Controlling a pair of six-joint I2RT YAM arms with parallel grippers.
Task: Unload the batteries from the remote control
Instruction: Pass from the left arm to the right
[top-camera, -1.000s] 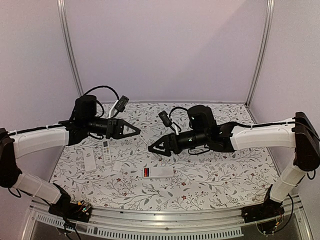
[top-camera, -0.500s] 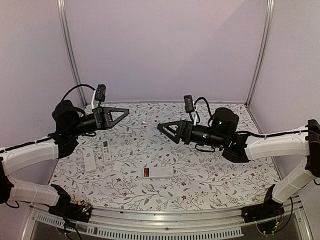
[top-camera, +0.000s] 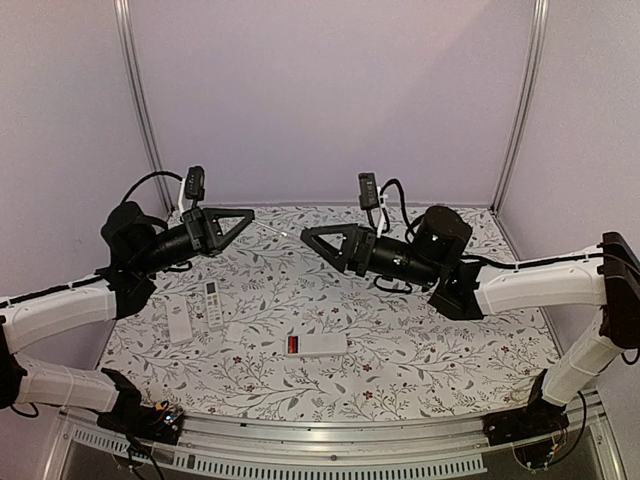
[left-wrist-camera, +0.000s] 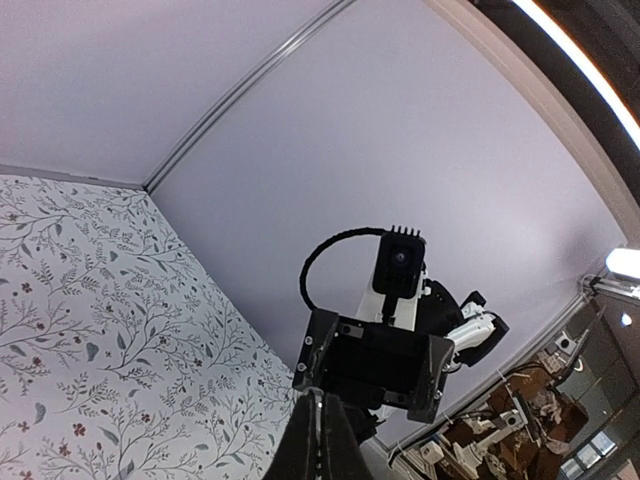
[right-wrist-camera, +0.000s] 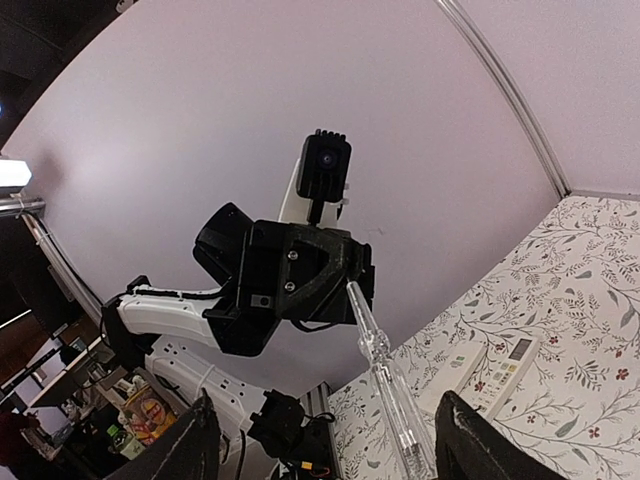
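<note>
A white remote control (top-camera: 322, 344) lies face down at the table's front centre, its compartment open, with red and black batteries (top-camera: 292, 344) in its left end. Both arms hover high above the table, tip to tip. My left gripper (top-camera: 250, 214) (left-wrist-camera: 320, 400) is shut on a thin clear stick tool (right-wrist-camera: 388, 392) (top-camera: 272, 227) that points at the right gripper. My right gripper (top-camera: 308, 236) (right-wrist-camera: 328, 415) is open, the stick's free end lying between its spread fingers (right-wrist-camera: 202, 440) without touching them.
Two more white remotes (top-camera: 214, 303) (top-camera: 180, 326) and a small white cover (top-camera: 237, 332) lie at the left on the floral tablecloth (top-camera: 450, 340). Purple walls and metal posts enclose the table.
Both grippers rose higher over the table and now face each other. The left one carried the clear stick up with it. The right jaws narrowed a little.
</note>
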